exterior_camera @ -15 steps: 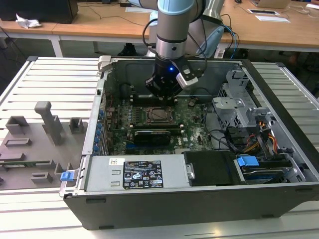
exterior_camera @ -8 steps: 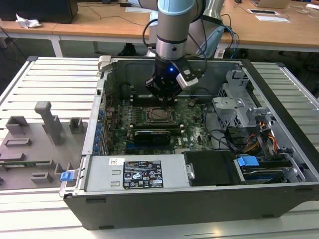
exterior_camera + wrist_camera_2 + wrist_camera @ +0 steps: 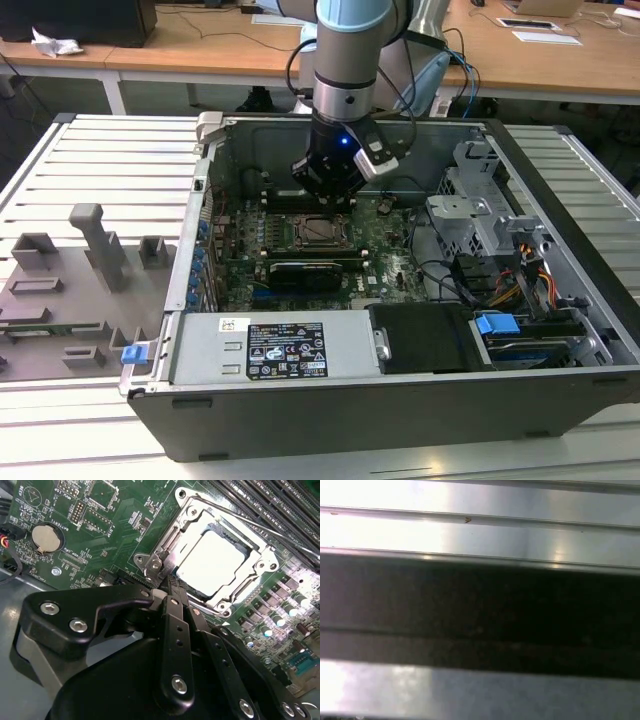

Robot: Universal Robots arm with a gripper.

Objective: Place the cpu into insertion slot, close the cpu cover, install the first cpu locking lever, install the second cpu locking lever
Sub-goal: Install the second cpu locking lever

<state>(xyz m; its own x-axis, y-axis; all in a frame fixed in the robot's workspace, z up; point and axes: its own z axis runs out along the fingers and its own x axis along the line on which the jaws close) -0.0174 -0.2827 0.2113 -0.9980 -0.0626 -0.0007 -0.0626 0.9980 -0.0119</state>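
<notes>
Cpu (image 3: 212, 562) already seated in insertion slot (image 3: 248, 556), cpu cover (image 3: 197, 514) down around it. Tool (image 3: 170, 587) closed, empty, fingertips together just beside a socket corner. Likely step in hand: installing 1 locking lever; needs a careful, precise press and hook.

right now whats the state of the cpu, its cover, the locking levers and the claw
cpu: seated flat in the insertion slot
cpu cover: closed down around the cpu
locking lever: one still raised, sticking out away from the cover
claw: shut, tip at the cover's corner
computer case: side open
</notes>
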